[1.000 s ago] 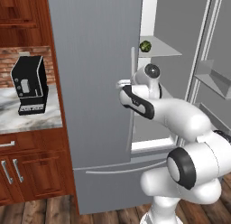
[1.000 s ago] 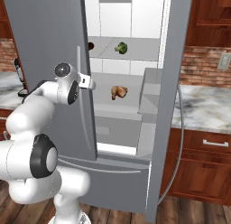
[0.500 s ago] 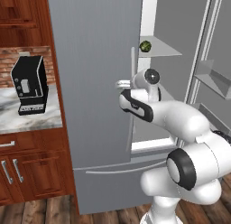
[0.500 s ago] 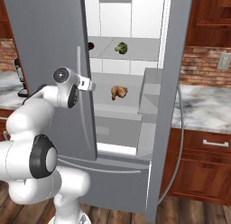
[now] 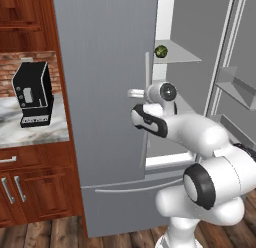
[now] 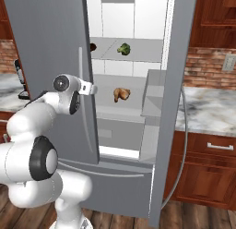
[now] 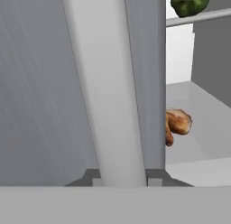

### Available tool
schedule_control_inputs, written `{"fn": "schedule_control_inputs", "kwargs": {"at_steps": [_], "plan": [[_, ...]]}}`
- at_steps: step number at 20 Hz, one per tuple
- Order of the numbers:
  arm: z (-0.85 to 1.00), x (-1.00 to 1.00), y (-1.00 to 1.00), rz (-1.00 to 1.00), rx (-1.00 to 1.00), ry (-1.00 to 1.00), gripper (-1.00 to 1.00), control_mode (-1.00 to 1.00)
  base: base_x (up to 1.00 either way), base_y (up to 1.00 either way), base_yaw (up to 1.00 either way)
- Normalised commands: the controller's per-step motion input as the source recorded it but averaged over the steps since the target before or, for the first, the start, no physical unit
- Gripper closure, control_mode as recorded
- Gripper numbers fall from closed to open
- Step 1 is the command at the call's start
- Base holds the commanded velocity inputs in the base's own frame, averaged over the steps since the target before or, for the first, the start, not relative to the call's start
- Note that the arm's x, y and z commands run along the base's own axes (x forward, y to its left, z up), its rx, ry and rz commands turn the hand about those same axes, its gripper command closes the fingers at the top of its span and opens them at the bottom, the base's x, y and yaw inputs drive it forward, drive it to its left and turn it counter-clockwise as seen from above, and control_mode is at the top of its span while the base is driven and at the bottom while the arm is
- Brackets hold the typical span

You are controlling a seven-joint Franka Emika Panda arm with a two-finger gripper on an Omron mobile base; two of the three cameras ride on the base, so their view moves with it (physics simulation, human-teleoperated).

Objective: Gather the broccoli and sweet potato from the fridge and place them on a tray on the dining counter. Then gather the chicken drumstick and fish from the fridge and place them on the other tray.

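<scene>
Base cams flanking arm, facing fridge (image 5: 110, 67); hand cam close on handle (image 7: 108, 92).

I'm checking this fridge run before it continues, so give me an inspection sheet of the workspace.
Surface: grey fridge shelves, one door open.
Job's things: broccoli on upper shelf; chicken drumstick on shelf below; a dark item beside the broccoli, unclear.
Clutter: coffee machine on the marble counter.
Grippers: claw shut on the left door handle.
Cables: nothing seen.
Surroundings: wood cabinets, brick backsplash, plank floor.

arm: bent forward at chest height; gripper (image 7: 121, 179): level, jaws clamped on fridge door handle (image 7: 106, 83)
</scene>
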Motion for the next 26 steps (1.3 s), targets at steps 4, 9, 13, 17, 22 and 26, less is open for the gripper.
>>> {"fn": "schedule_control_inputs", "kwargs": {"at_steps": [4,9,13,17,22,26], "plan": [[-0.41,0.74,-0.04,0.01,0.0,0.02,1.0,-1.0,0.0,0.0,0.0],[-0.01,0.01,0.0,0.0,0.0,0.0,1.0,-1.0,0.0,0.0,0.0],[0.0,-0.73,0.16,0.0,0.0,0.01,1.0,-1.0,0.0,0.0,0.0],[0.0,-1.0,0.55,-0.01,0.0,0.04,1.0,-1.0,0.0,0.0,0.0],[-0.12,-1.0,0.83,-0.08,0.0,0.04,1.0,-1.0,0.0,0.0,0.0],[-0.02,-1.0,0.74,-0.13,0.0,0.16,1.0,-1.0,0.0,0.0,0.0]]}}
